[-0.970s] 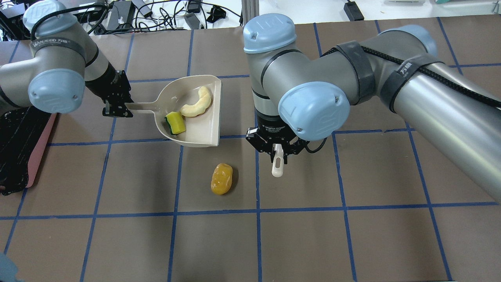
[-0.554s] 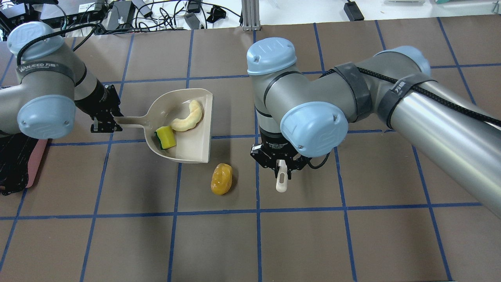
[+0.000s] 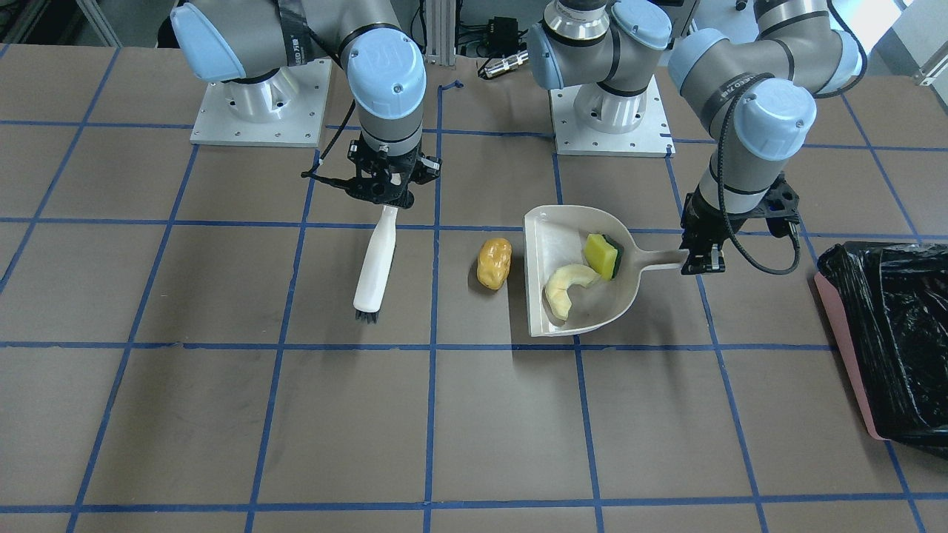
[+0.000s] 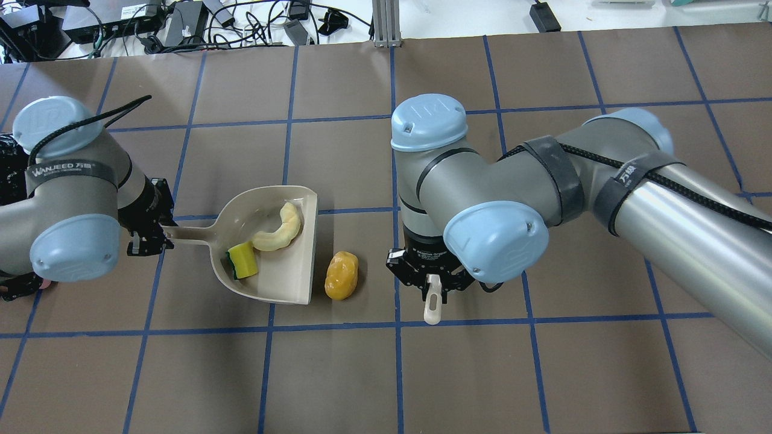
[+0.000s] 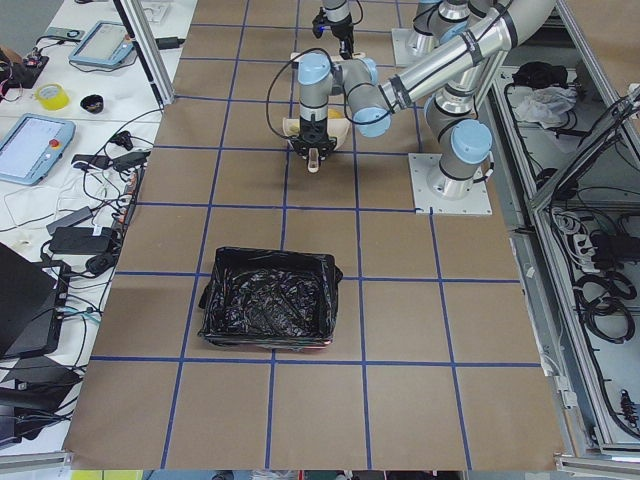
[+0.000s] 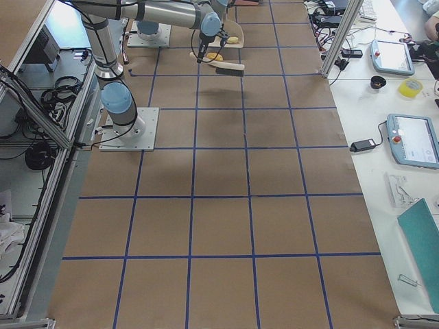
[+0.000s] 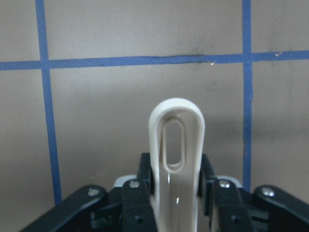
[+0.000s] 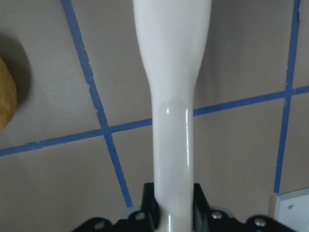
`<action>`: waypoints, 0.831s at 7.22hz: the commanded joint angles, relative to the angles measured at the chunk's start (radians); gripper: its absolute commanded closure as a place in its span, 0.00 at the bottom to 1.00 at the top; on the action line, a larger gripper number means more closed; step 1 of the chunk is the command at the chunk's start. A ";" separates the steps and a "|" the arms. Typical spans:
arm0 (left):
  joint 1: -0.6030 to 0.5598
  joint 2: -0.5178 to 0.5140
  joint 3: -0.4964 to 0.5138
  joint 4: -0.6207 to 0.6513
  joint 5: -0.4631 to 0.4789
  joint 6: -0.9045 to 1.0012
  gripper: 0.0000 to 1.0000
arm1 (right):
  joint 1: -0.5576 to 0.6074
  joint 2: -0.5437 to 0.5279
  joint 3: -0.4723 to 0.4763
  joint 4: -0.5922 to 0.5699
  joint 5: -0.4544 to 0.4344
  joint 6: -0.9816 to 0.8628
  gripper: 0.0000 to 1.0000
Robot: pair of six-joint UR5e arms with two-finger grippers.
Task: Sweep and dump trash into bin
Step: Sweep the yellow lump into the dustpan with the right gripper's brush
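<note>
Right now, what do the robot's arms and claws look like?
Both the left arm and right arm are shiny silver-grey tubes with round pale-blue caps at the joints. A black braided cable runs along each, tied with dark straps bearing white lettering. The left gripper and right gripper are black, with two fingers.

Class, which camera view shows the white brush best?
Exterior front-facing: the whole brush shows, handle to dark bristles, held in the right gripper. Overhead shows only its handle end; the right wrist view, only handle; the side views show it tiny.
</note>
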 commanded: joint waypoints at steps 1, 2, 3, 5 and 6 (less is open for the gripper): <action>0.003 0.038 -0.080 0.054 0.069 -0.012 1.00 | 0.063 -0.081 0.104 -0.016 0.005 0.027 1.00; 0.001 0.041 -0.090 0.054 0.072 -0.026 1.00 | 0.098 -0.088 0.160 -0.088 0.003 0.068 1.00; -0.003 0.046 -0.091 0.054 0.075 -0.052 1.00 | 0.107 -0.079 0.169 -0.130 0.026 0.132 1.00; -0.038 0.023 -0.085 0.054 0.095 -0.128 1.00 | 0.176 -0.059 0.168 -0.180 0.048 0.148 1.00; -0.071 0.014 -0.084 0.058 0.097 -0.147 1.00 | 0.219 -0.025 0.166 -0.220 0.045 0.253 1.00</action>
